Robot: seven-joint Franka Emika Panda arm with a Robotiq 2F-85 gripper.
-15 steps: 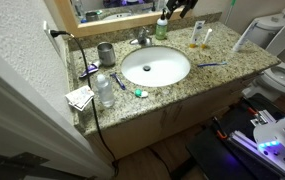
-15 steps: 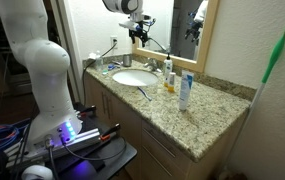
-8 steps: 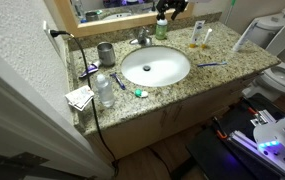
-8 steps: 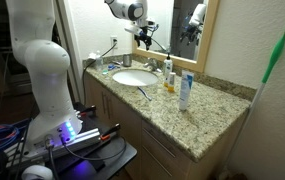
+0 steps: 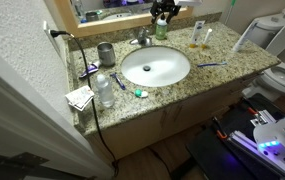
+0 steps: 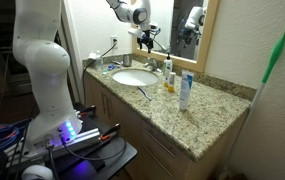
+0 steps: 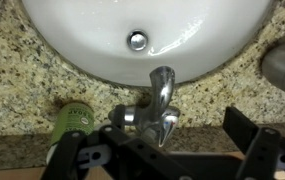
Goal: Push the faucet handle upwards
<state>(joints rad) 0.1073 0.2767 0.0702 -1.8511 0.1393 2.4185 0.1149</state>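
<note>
- The faucet handle (image 7: 145,118) sits at the lower centre of the wrist view, just below the white basin (image 7: 72,45) and beside the green soap bottle (image 7: 74,118).
- The gripper (image 7: 162,152) hangs over it, fingers spread wide and empty.
- The handle is probably a rigid, slick chrome lever on a stiff hinge, so hooking a finger under its free tip should work better than pinching.

In an exterior view, a white sink bowl (image 5: 155,67) sits in a speckled stone counter (image 5: 217,85). From the bowl, a grey cup (image 5: 106,53) stands at 10 o'clock and a green soap bottle (image 5: 161,31) at 12 o'clock. A blue toothbrush (image 5: 212,65) lies at 3 o'clock, and 1 clear bottle (image 5: 104,90) stands at 8 o'clock.
</note>
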